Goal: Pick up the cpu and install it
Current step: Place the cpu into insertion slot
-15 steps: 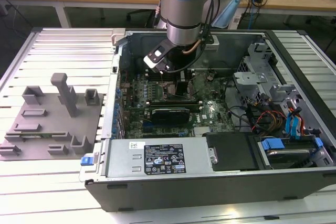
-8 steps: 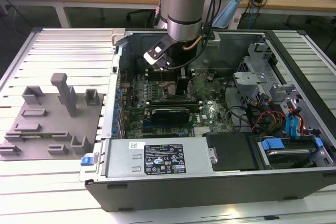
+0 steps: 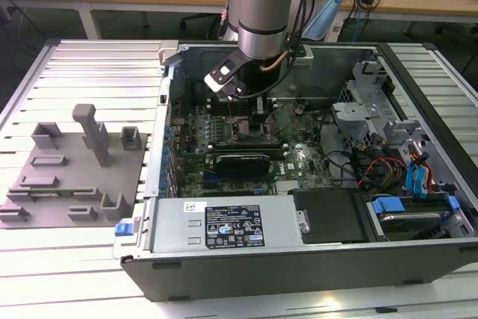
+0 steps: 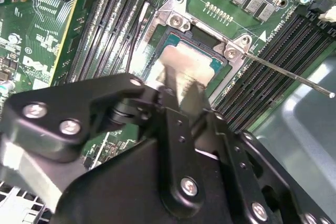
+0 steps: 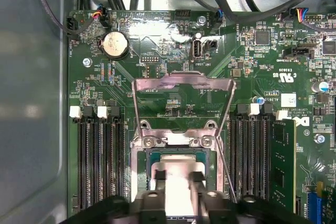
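The cpu (image 5: pixel 178 190), a flat square chip with a silver-white top, lies inside the metal-framed socket (image 5: pixel 140 141) on the green motherboard (image 5: pixel 252 66). In the second wrist view the cpu (image 4: pixel 202 62) shows with its darker rim inside the frame. My gripper (image 5: pixel 178 178) hangs right over the chip, its two thin fingers (image 5: pixel 160 177) slightly apart above the silver top, with nothing clamped between them. The second wrist view has the gripper (image 4: pixel 182 85) over the chip's near half. In the exterior view the gripper (image 3: pixel 258 121) reaches down into the open computer case (image 3: pixel 224 267).
The socket's load plate (image 5: pixel 184 82) stands flipped up and its thin lever (image 4: pixel 289 74) sticks out sideways. Memory slots (image 5: pixel 100 156) flank the socket on both sides. A grey fixture plate with blocks (image 3: pixel 75 173) lies at the exterior view's left; drive bays and cables (image 3: pixel 388 162) crowd the right.
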